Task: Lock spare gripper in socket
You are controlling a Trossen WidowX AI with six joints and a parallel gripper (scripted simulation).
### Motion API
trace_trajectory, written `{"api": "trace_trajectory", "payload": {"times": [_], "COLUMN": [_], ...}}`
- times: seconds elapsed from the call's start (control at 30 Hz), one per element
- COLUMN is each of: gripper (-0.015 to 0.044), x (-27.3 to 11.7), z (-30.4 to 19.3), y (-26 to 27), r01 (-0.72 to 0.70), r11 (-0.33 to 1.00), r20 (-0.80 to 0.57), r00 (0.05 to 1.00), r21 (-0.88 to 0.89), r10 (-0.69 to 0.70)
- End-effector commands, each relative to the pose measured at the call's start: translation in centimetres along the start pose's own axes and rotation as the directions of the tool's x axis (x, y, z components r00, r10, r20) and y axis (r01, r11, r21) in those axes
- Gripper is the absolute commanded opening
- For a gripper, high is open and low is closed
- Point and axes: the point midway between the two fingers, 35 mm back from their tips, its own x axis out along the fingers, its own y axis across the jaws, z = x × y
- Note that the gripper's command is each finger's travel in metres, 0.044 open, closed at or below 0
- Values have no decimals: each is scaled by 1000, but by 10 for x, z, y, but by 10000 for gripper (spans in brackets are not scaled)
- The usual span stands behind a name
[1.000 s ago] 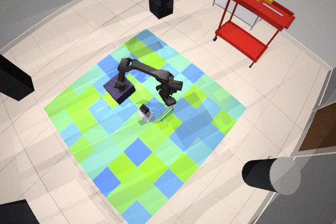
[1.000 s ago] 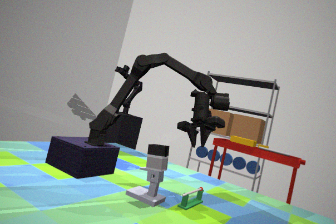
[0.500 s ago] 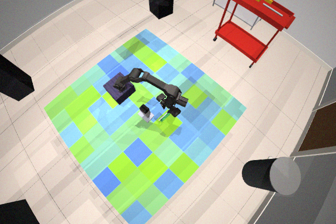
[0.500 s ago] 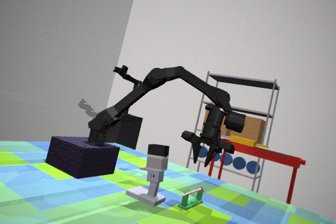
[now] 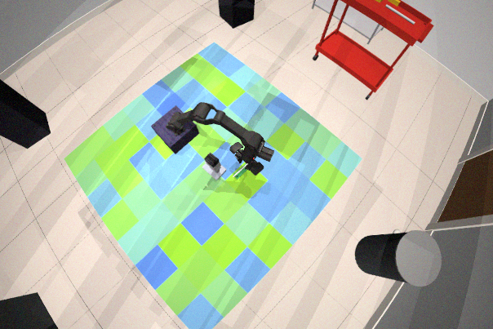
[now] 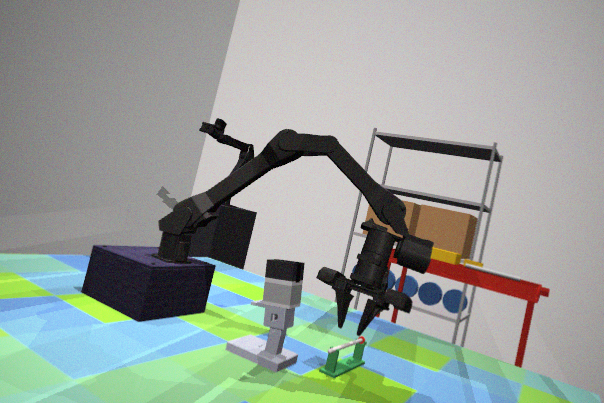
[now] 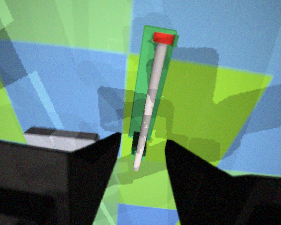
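My gripper [image 5: 245, 163] [image 6: 350, 330] [image 7: 143, 141] points down with its fingers part open and nothing between them, a little above the green rack [image 6: 345, 365] [image 7: 141, 74]. The pale lock pin [image 5: 240, 171] [image 6: 345, 346] [image 7: 151, 99] lies across the rack's two uprights, its red head at the end farther from the mount. The grey mount [image 5: 214, 171] [image 6: 250, 347] stands beside the rack. The grey, black-topped spare gripper [image 5: 211, 158] [image 6: 283, 291] stands upright on its socket [image 6: 282, 317]. A dark hole shows in the socket's side, with no pin seen in it. The spigot is hidden.
The arm's dark purple base block [image 5: 175, 134] [image 6: 145, 286] stands on the patchwork mat [image 5: 202, 224], behind the mount. A red cart [image 5: 355, 62] [image 6: 530, 299], a metal shelf and black pillars stand beyond the mat.
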Motion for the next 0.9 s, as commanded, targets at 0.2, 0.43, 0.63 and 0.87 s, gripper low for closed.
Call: {"api": "trace_trajectory", "payload": {"times": [0.2,0.43,0.63,0.87], "gripper": [180,180,180,180], "x": [16,27,37,48], "z": [6,9,11,14], "y": [0,-1,-1,-1], "r01": [9,9,9,9], "r11": [1000,1000,1000,1000], "r20": [8,8,8,8], "r00": [1000,1000,1000,1000], "r21": [6,6,6,5], "r10": [-9,-9,-9,-9]}}
